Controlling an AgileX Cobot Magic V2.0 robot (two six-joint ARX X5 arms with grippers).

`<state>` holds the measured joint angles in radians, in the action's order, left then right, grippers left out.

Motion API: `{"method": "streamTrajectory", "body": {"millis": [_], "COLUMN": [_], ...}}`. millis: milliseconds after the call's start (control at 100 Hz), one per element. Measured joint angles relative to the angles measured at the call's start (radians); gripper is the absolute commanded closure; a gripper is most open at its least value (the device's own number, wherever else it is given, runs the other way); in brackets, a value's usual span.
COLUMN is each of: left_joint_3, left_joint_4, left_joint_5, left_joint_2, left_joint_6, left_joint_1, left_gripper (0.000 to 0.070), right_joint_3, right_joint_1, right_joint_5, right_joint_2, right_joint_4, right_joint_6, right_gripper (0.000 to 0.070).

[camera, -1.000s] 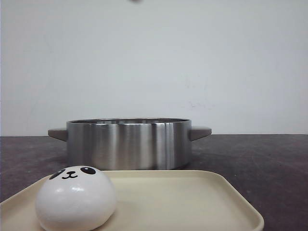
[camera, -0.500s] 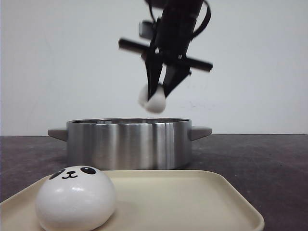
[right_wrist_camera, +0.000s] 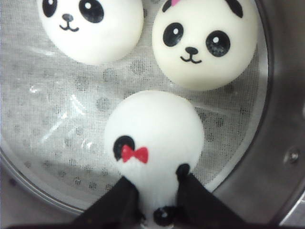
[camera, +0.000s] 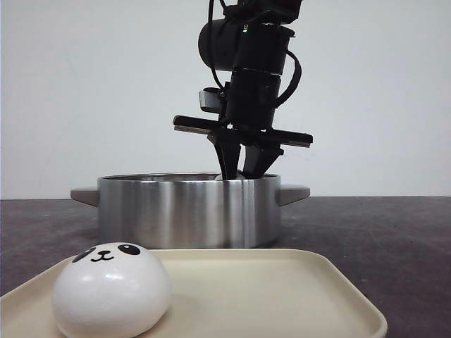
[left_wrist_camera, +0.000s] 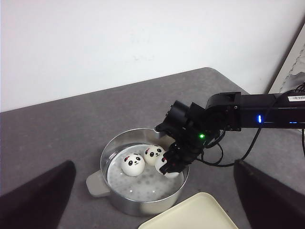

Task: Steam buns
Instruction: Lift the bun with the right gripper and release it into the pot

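Buns occupy two places: three sit inside the steel pot (camera: 189,210) on its perforated white liner (right_wrist_camera: 57,114), and one bun (camera: 111,289) rests on the cream tray (camera: 282,296) in front of the pot, both on the dark table (camera: 394,239). The right gripper (camera: 242,169) reaches down into the pot, its fingers (right_wrist_camera: 114,202) clamped on the red-bow bun (right_wrist_camera: 155,143) — two panda-faced buns (right_wrist_camera: 205,40) lie just beside it. The left gripper's state cannot be told; only dark blurred shapes show in its wrist view.
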<state>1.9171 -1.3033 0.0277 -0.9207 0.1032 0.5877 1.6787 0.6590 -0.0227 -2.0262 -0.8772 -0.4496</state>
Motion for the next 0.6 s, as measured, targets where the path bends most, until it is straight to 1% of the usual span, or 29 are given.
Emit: {"method": "streamTrajectory", "body": {"millis": [50,90,120,160,240,380,440,600], "left_joint_3": [0.0,0.0,0.0,0.0,0.0,-0.001,-0.001,-0.001], "left_joint_4": [-0.001,-0.002,-0.003,-0.005,-0.016,-0.024,-0.024,-0.027], "left_joint_5": [0.0,0.0,0.0,0.0,0.0,0.0,0.0,0.0], "left_joint_2": [0.0,0.0,0.0,0.0,0.0,0.0,0.0,0.0], "left_joint_6": [0.0,0.0,0.0,0.0,0.0,0.0,0.0,0.0], "left_joint_1": [0.0,0.0,0.0,0.0,0.0,0.0,0.0,0.0], "left_gripper": [0.0028,0.0028,0.0028,0.0028,0.0028,0.0028,0.0028,0.0028], "right_joint_3": [0.0,0.0,0.0,0.0,0.0,0.0,0.0,0.0], "right_joint_1": [-0.002,-0.005,-0.005,-0.005,-0.006,-0.006,-0.006,-0.003], "right_joint_5": [0.0,0.0,0.0,0.0,0.0,0.0,-0.001,0.007], "right_joint_2": [0.0,0.0,0.0,0.0,0.0,0.0,0.0,0.0], "right_joint_4": [-0.001,-0.002,-0.002,-0.002,-0.004,-0.011,-0.01,-0.01], "right_joint_6": [-0.002,-0.003,-0.004,-0.005,-0.013,-0.025,-0.027,-0.031], "right_gripper": [0.0691,0.0673,0.0643,0.0579,0.0482,0.0404,0.0382,0.026]}}
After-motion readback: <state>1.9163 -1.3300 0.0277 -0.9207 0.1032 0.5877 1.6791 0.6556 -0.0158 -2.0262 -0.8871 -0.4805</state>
